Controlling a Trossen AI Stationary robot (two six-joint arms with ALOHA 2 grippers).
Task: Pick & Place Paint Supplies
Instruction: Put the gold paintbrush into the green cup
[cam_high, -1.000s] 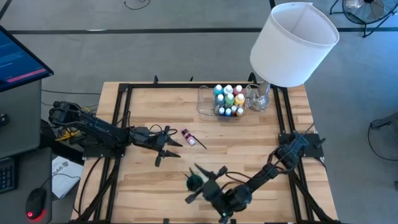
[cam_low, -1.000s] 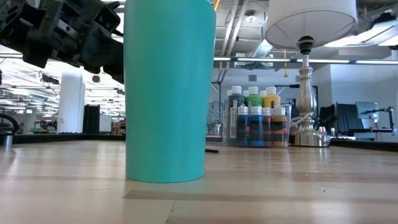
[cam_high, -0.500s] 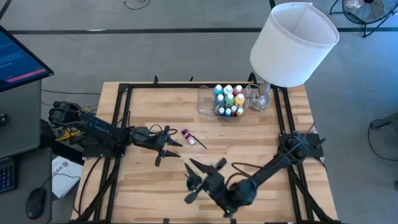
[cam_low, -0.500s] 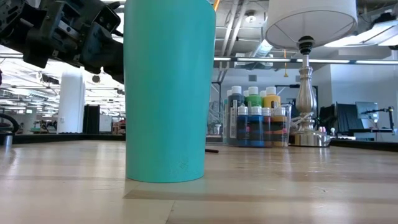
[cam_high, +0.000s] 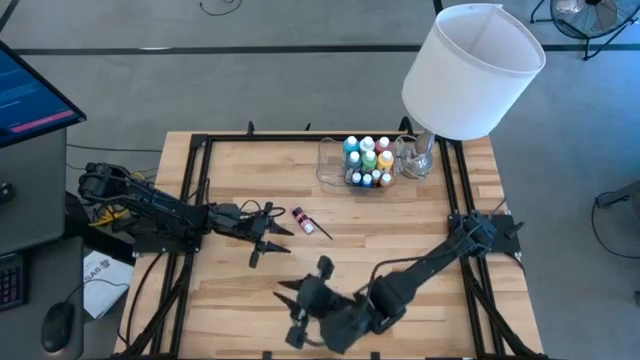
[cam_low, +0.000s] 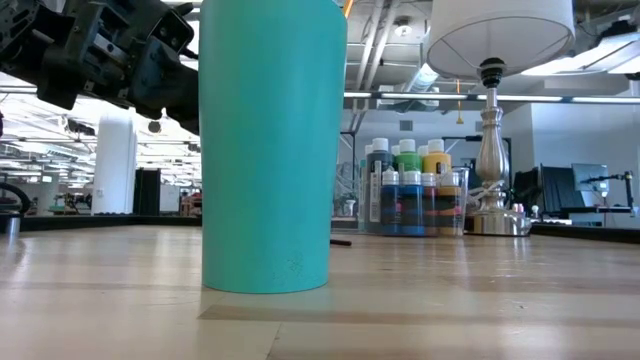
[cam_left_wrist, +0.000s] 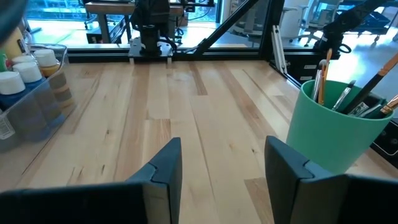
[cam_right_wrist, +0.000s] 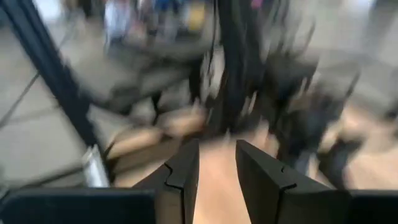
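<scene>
Left gripper (cam_high: 268, 238) hovered with fingers parted, empty; the pink paint bottle (cam_high: 302, 216) lay just beyond its fingertips. Right gripper (cam_high: 300, 310) stood slightly parted, holding nothing. Remaining bottles (cam_high: 367, 160) sat in the clear tray (cam_high: 328, 165), well apart from both.

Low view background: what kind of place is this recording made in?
Probably an open lab or workshop. Beyond the wooden table run exposed ceiling ducts and a desk monitor; the high view shows a bare grey floor around the framed rig.
</scene>
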